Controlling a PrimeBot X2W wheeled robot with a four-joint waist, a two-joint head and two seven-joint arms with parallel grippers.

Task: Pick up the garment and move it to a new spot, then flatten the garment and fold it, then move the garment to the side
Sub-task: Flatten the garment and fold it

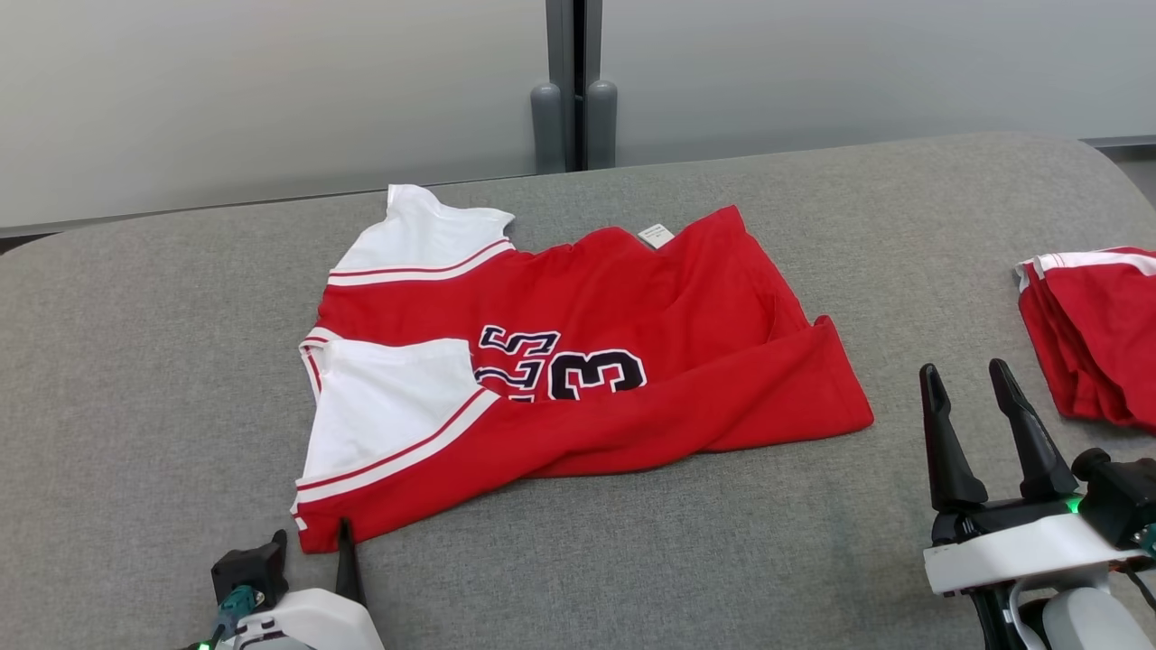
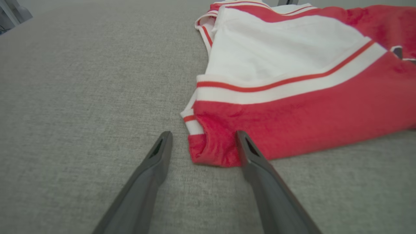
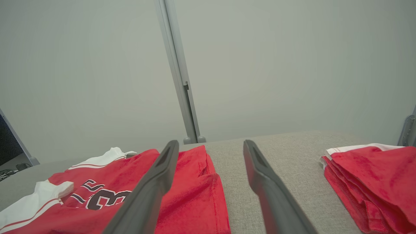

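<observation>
Across the middle of the grey padded table [image 1: 135,361] lies the red jersey [image 1: 578,361], spread out but rumpled, with white sleeves edged in red stripes, dark numerals partly folded under, and a small white label [image 1: 656,236] at its far edge. Its near side is turned back over itself in a thick fold.

At the jersey's near left corner sits the left gripper [image 2: 203,134], its fingers spread wide to either side of that corner: one finger lies over bare table just left of the jersey, the other over the red hem. Nothing is pinched between them, and whether the tips touch cloth cannot be told.

Well to the jersey's right, the right gripper [image 1: 964,370] stands with fingers parted wide and empty, above bare table.

Farther right of the jersey, past that gripper, rests a stack of folded red garments [image 1: 1097,334] with white trim.
</observation>
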